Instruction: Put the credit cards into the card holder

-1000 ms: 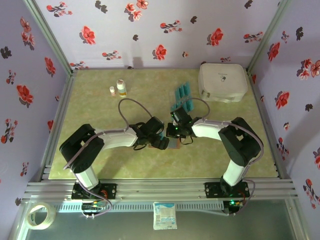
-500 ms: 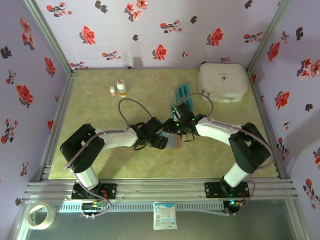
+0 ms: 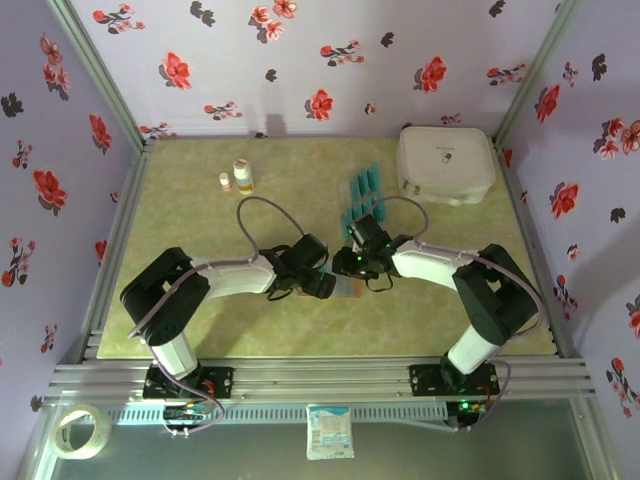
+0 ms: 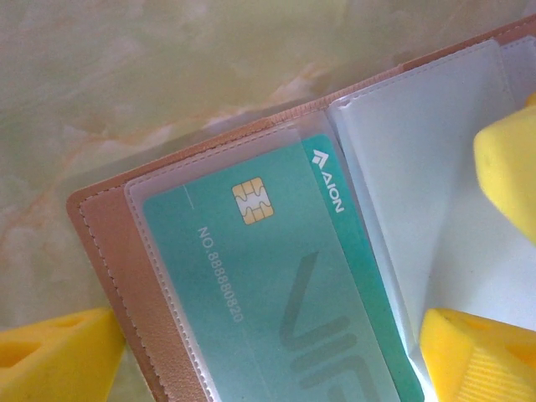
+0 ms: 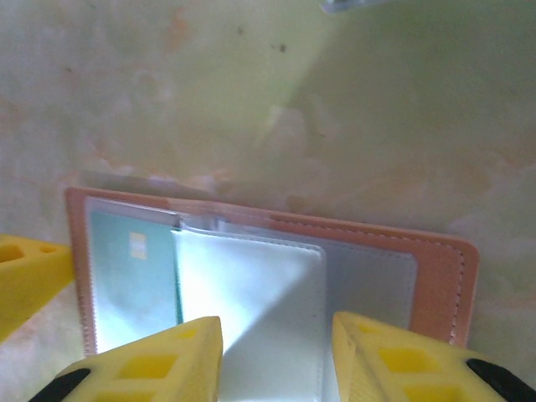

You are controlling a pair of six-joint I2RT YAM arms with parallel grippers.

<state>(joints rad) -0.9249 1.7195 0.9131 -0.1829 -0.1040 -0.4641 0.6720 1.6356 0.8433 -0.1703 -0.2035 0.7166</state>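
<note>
Now the right gripper point(image 5: 276, 335) has its yellow jaws parted, where a second ago it was shut. It hovers over the open card holder point(image 5: 435, 268) with nothing clamped between them, and it has drawn back slightly toward its own side in the top view. I judge that it has just let go of a card, since one teal credit card point(image 4: 276, 276) sits under the clear sleeve of the left pocket. The left gripper point(image 4: 268, 335) is spread wide, one finger at the holder's brown edge and the other on the plastic leaves, apparently steadying it flat on the table point(image 3: 200, 215). The remaining credit cards point(image 3: 362, 195) lie just behind, so more trips are due. The pocketed card reads "AION" beside a gold chip, then "NO." and a number starting 8888, with larger darker letters cut off.
</note>
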